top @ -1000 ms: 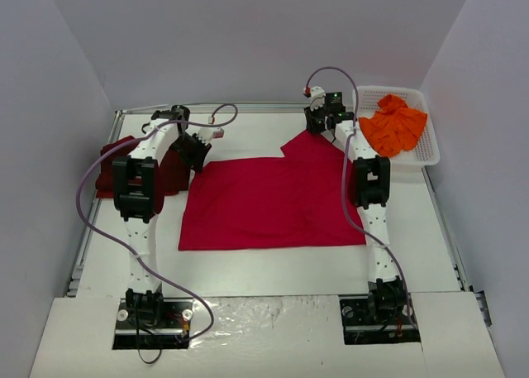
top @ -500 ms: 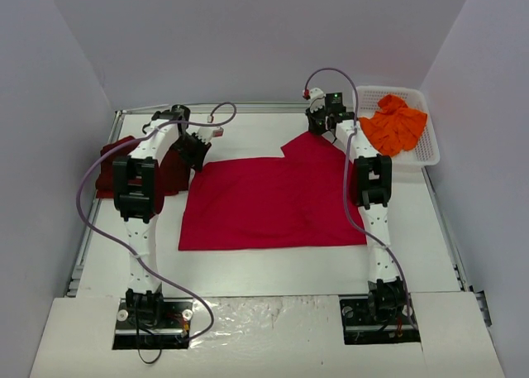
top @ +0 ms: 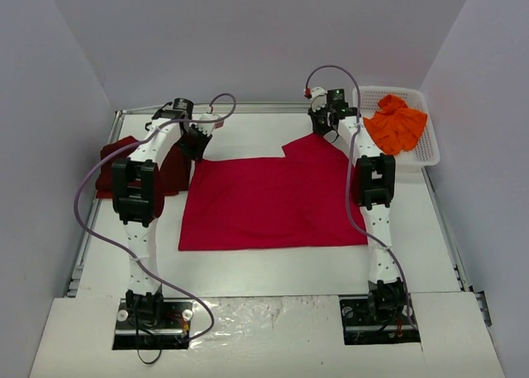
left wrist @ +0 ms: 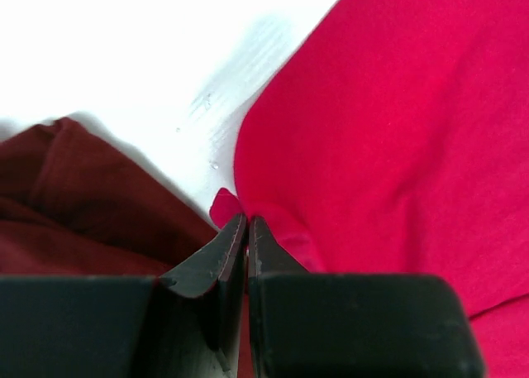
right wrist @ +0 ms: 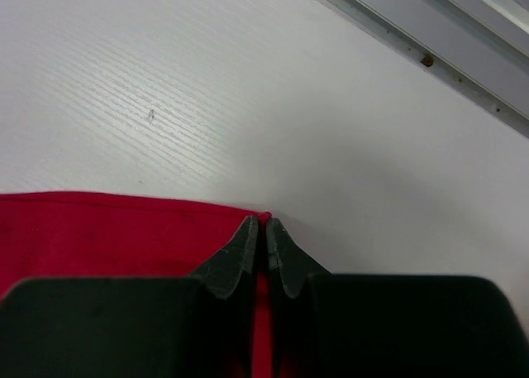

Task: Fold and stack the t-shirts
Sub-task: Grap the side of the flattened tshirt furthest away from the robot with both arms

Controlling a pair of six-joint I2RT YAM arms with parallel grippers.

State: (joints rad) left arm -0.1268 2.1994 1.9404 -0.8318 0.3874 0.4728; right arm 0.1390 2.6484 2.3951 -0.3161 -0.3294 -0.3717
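A bright red t-shirt (top: pixel 273 200) lies spread flat across the middle of the table. My left gripper (top: pixel 197 145) is shut on its far left corner (left wrist: pixel 225 206), right beside the dark maroon t-shirt (top: pixel 124 165) bunched at the table's left edge (left wrist: pixel 74 204). My right gripper (top: pixel 324 128) is shut on the red shirt's far right corner (right wrist: pixel 263 218), where the sleeve part sticks out. The orange t-shirt (top: pixel 395 123) sits crumpled in the white basket (top: pixel 430 150) at the far right.
A metal rail (right wrist: pixel 446 43) runs along the table's far edge just beyond my right gripper. Grey walls close in on both sides. The arm bases stand on the near edge, with purple cables looping over both arms.
My right gripper has closed on the red shirt's far right corner. The left gripper has drawn its corner slightly farther back and the arm has shifted a little.
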